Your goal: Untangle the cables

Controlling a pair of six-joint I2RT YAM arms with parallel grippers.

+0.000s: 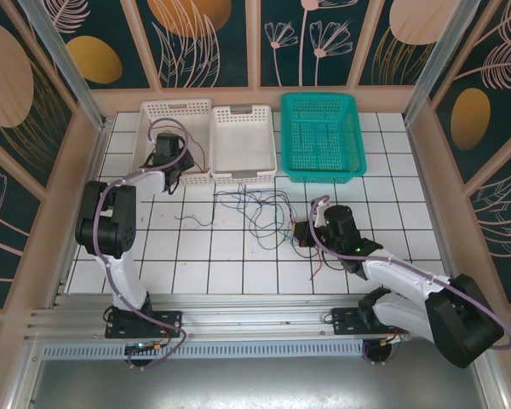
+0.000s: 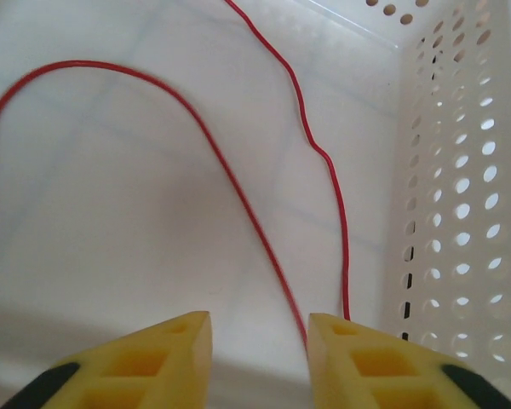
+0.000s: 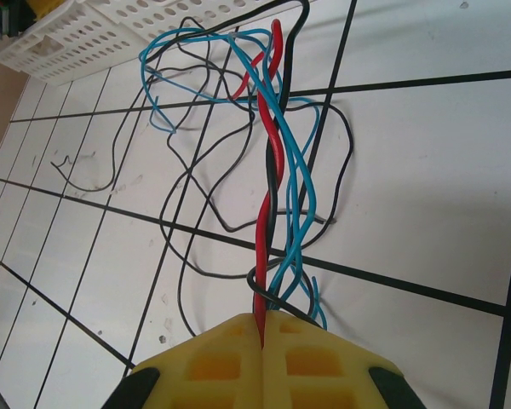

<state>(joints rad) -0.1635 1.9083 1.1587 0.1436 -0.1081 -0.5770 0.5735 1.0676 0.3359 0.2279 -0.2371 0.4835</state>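
Observation:
The tangled cables, red, black and blue, lie on the white tiles in front of the baskets. My right gripper sits low at their right end, shut on a red cable. Blue cables and a black one twist and loop around that red strand. My left gripper is inside the left white basket, open. Another red cable lies loose on that basket's floor and runs along the inner edge of the right finger, not clamped.
A second white basket and a teal basket stand along the back. The left basket's perforated wall is close on the left gripper's right. A loose black wire and a red cable end lie on the tiles.

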